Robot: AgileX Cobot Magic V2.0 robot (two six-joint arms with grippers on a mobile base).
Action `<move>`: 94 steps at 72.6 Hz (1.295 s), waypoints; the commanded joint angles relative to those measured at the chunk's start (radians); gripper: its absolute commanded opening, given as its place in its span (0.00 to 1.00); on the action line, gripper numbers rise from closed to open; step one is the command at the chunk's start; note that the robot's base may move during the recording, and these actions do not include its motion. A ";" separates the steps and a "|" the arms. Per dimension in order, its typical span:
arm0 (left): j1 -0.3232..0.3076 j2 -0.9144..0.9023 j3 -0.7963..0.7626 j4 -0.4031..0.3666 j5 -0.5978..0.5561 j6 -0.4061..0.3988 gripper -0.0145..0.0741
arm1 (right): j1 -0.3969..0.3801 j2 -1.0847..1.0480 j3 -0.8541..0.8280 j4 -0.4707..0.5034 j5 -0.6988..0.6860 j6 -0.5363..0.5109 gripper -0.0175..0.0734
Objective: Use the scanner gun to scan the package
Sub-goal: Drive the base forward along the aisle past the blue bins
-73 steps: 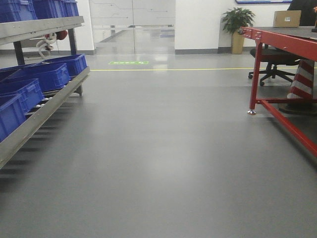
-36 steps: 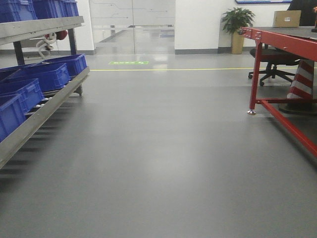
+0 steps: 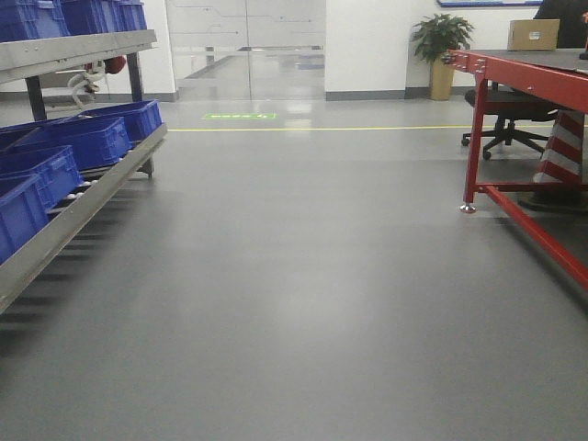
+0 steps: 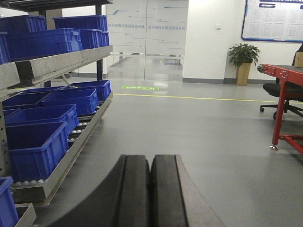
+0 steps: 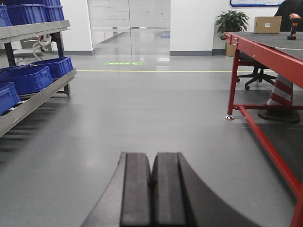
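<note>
The package [image 5: 267, 24] is a plain tan cardboard box with a small white label on its near face. It sits at the far end of the red table [image 5: 258, 49]. The scanner gun [image 5: 294, 27], orange and black, stands upright on the table just right of the package. The left gripper [image 4: 151, 160] and right gripper [image 5: 152, 157] are both clenched, pads pressed together on nothing, apart from the table.
</note>
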 commanded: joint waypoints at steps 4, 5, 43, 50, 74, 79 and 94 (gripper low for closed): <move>0.002 -0.004 -0.002 0.003 -0.017 0.000 0.04 | -0.005 -0.003 0.000 0.001 -0.017 -0.003 0.01; 0.002 -0.004 -0.002 0.003 -0.017 0.000 0.04 | -0.005 -0.003 0.000 0.001 -0.017 -0.003 0.01; 0.002 -0.004 -0.002 0.003 -0.017 0.000 0.04 | -0.005 -0.003 0.000 0.001 -0.017 -0.003 0.01; 0.002 -0.004 -0.002 0.003 -0.017 0.000 0.04 | -0.005 -0.003 0.000 0.001 -0.017 -0.003 0.01; 0.002 -0.004 -0.002 0.003 -0.017 0.000 0.04 | -0.005 -0.003 0.000 0.001 -0.017 -0.003 0.01; 0.002 -0.004 -0.002 0.003 -0.017 0.000 0.04 | -0.005 -0.003 0.000 0.001 -0.017 -0.003 0.01; 0.002 -0.004 -0.002 0.003 -0.017 0.000 0.04 | -0.005 -0.003 0.000 0.001 -0.017 -0.003 0.01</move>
